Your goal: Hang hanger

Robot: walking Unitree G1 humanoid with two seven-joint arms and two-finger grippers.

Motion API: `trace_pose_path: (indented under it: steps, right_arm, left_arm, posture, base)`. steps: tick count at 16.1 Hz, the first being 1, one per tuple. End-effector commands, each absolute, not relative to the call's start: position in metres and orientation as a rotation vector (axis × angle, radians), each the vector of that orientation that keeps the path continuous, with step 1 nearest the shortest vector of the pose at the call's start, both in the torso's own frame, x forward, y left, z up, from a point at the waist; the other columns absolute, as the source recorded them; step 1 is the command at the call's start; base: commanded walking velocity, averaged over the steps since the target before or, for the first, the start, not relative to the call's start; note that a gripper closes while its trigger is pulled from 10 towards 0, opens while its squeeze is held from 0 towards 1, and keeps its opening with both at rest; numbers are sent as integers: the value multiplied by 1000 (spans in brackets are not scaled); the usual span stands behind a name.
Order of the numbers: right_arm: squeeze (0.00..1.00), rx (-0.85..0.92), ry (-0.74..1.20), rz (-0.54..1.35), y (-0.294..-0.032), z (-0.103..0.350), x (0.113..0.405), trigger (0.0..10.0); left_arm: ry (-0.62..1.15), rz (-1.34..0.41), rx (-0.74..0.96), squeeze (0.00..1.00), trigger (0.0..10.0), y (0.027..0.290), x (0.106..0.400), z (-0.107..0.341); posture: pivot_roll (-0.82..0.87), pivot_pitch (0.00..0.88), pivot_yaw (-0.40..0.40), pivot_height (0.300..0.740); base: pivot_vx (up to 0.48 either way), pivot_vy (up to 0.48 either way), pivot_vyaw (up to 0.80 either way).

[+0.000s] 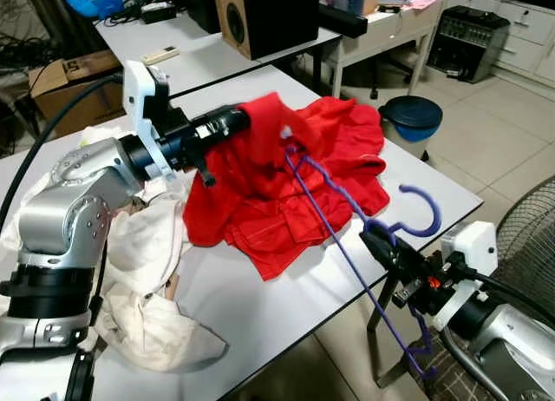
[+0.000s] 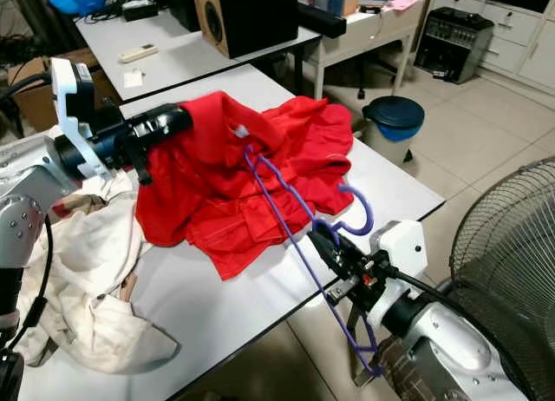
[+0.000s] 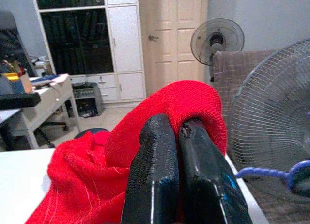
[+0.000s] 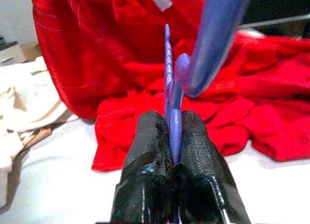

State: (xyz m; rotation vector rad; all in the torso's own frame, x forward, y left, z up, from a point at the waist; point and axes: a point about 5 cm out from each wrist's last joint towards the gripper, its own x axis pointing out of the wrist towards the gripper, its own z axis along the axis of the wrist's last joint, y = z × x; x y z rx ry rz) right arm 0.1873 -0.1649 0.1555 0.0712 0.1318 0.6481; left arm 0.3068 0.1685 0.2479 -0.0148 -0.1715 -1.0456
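Head views: the left claw (image 1: 227, 123) is pinching the red garment (image 1: 286, 184) up off the counter (image 1: 260, 305); the right claw (image 1: 379, 241) is clamping the purple hanger (image 1: 347, 245), one end poking into the cloth. Wrist views: both grips are looking firm. Threading seems half done; hanging is remaining.

Counts: 1 red shirt (image 1: 286, 184), 1 purple hanger (image 1: 347, 236), 1 cream cloth (image 1: 147, 279), 1 blue bin (image 1: 410, 119), 1 speaker (image 1: 264, 15), 2 fans (image 3: 217, 39), 3 tables (image 1: 260, 297).

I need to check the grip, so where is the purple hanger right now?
The purple hanger is pinched in the right hand at the table's near right edge, one end tucked into the red shirt, which the left hand holds up.
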Motion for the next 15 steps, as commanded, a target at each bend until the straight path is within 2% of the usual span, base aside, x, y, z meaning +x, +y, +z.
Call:
trace_pose_path:
  steps: [1,3,7,12,15]
  right_arm:
    - [0,80,136,679,-165,156,192,10000]
    - [0,100,124,686,-169,159,203,10000]
    - [0,166,88,719,-170,166,211,10000]
    - [0,227,118,770,-173,164,200,10000]
    - [0,262,94,744,-178,168,200,10000]
  left_arm:
    - [-179,-1110,-12,0,0,167,299,253]
    - [-150,-1194,-12,0,0,164,289,253]
    - [-124,-1202,24,0,0,164,284,250]
    - [-186,-961,131,0,0,174,307,257]
    - [-196,-949,133,0,0,175,308,258]
  posture:
    - [-100,0,95,740]
    - [-91,0,85,740]
    - [-72,0,67,740]
    - [-59,0,56,740]
    - [-62,0,57,740]
  base:
    - [0,0,0]
    - [0,0,0]
    - [0,0,0]
    - [0,0,0]
    - [0,0,0]
